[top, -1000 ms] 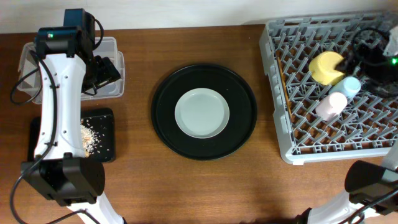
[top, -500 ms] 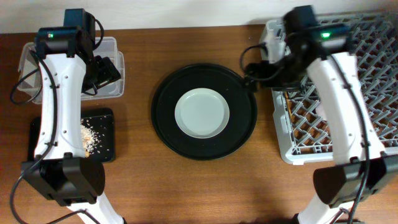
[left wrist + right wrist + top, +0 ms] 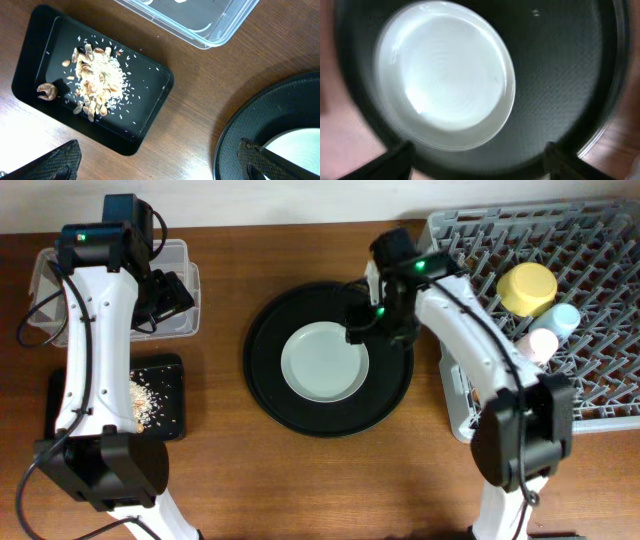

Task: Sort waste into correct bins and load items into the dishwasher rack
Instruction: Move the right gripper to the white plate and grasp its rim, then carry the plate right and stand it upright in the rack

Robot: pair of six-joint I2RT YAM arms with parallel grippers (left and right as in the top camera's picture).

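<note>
The brown wooden table (image 3: 220, 480) carried everything. The right gripper (image 3: 362, 323) hung over the large round black tray (image 3: 262, 370), its jaws spread wide with nothing between them. The pale grey-green plate (image 3: 324, 362) lay in the middle of this tray, just under and ahead of the fingers (image 3: 395, 157); whether they touched it, I could not tell. The grey dishwasher rack (image 3: 600, 395) stood close beside this gripper, on the side away from the other arm, and held the yellow bowl (image 3: 527, 288), the light blue cup (image 3: 565, 318) and the pink cup (image 3: 540, 342). The left gripper (image 3: 168, 295) was also wide open and empty, above the clear box (image 3: 185, 270). The shallow black tray (image 3: 30, 70) with food scraps (image 3: 97, 80) lay near it.
</note>
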